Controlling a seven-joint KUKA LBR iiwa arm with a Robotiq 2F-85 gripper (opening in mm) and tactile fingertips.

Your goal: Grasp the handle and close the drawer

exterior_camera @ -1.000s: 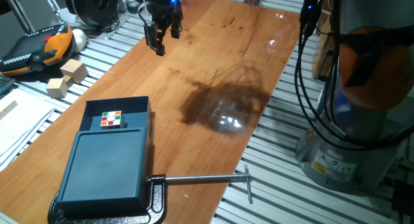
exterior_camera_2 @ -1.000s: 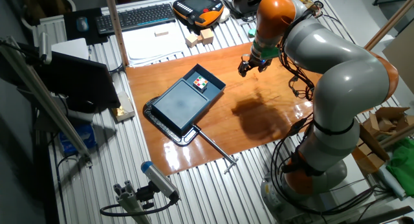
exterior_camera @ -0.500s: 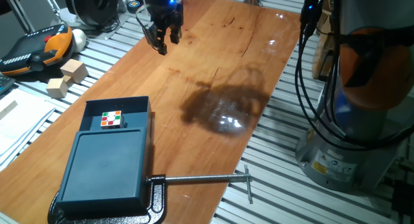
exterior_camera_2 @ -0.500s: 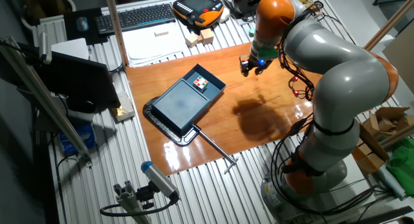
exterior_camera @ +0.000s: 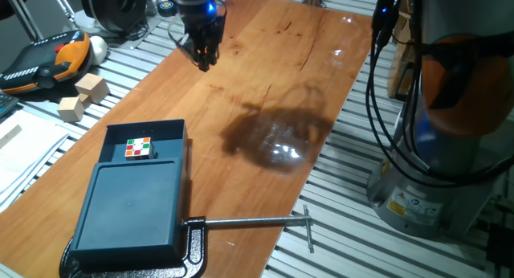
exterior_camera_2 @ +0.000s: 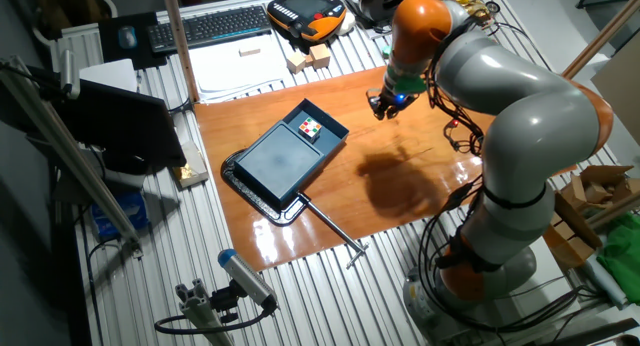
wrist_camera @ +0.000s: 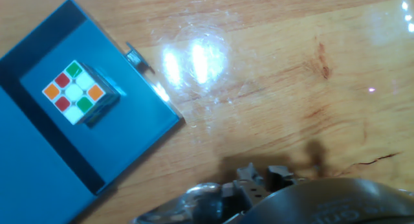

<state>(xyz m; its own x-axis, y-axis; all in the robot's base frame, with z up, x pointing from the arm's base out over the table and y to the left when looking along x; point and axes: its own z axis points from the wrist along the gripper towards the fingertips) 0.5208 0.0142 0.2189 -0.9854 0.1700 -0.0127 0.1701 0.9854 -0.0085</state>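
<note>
The drawer (exterior_camera: pixel 173 145) is a dark teal tray pulled out from its flat-topped box (exterior_camera: pixel 132 210), and a Rubik's cube (exterior_camera: pixel 138 148) lies in it. In the hand view the drawer (wrist_camera: pixel 39 146) fills the upper left, and the short handle (wrist_camera: pixel 137 58) juts from its front wall. My gripper (exterior_camera: pixel 202 61) hangs over the far end of the wooden table, well away from the drawer (exterior_camera_2: pixel 325 121), and holds nothing. Seen from the hand, the gripper (wrist_camera: pixel 262 175) shows two fingertips with a small gap between them. Seen from the side, the gripper (exterior_camera_2: pixel 381 109) is right of the drawer.
A black clamp (exterior_camera: pixel 193 246) with a long silver rod (exterior_camera: pixel 249 222) pins the box at the table's near edge. Wooden blocks (exterior_camera: pixel 83 97) and an orange pendant (exterior_camera: pixel 48 57) lie off the table to the left. The robot base (exterior_camera: pixel 450 149) stands on the right.
The gripper is closing, so the fingers that were spread side by side now look narrow. It has also moved slightly down.
</note>
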